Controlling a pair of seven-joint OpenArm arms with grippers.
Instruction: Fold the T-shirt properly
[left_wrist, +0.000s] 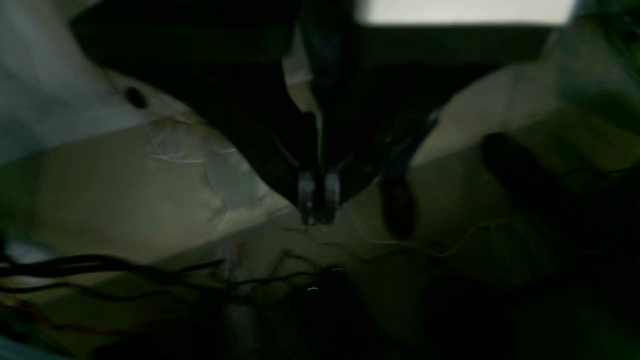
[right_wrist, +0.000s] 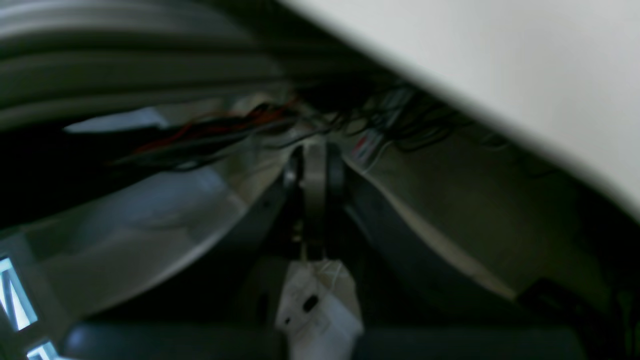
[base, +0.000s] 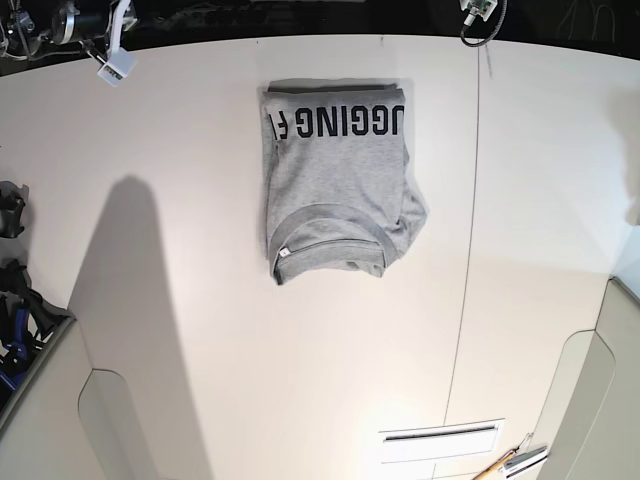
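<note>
White counter carries the folded T-shirt (lettering up); left gripper and right gripper jaws are closed, empty.

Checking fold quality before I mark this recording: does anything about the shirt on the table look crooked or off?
Slightly. The T-shirt is folded into a compact block, but a bulge of fabric sticks out past its right edge near the collar, and the lettering is cut off by the folds. The table shows no spills or damage.
</note>
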